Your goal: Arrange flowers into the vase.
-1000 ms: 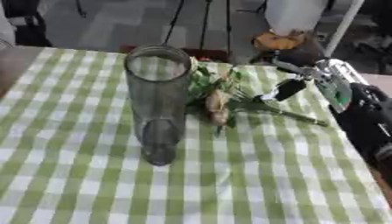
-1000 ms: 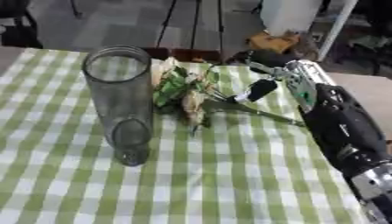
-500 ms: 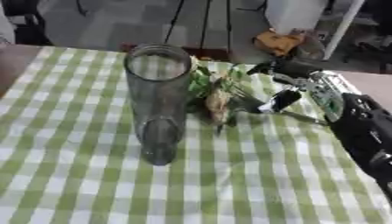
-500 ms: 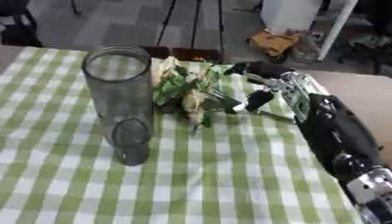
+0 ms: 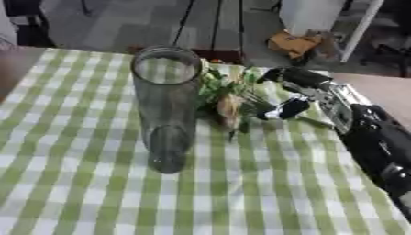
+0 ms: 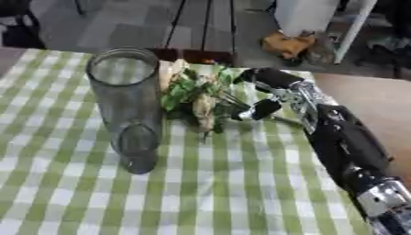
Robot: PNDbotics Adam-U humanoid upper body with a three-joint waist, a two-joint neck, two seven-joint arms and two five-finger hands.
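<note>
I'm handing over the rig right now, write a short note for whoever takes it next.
Right robot hand: reaching in from the right, fingers down among the flower stems; grip not clear from these views.
Left robot hand: not in view.
Vase: clear glass, upright on the green checked tablecloth, nothing in it.
Flowers: a bunch lying on the cloth just right of the vase, leaves and pale blooms toward the vase.
Done: nothing in the vase yet.
Left: grasp the flowers by the stems, lift, lower them stem-first into the vase.
</note>
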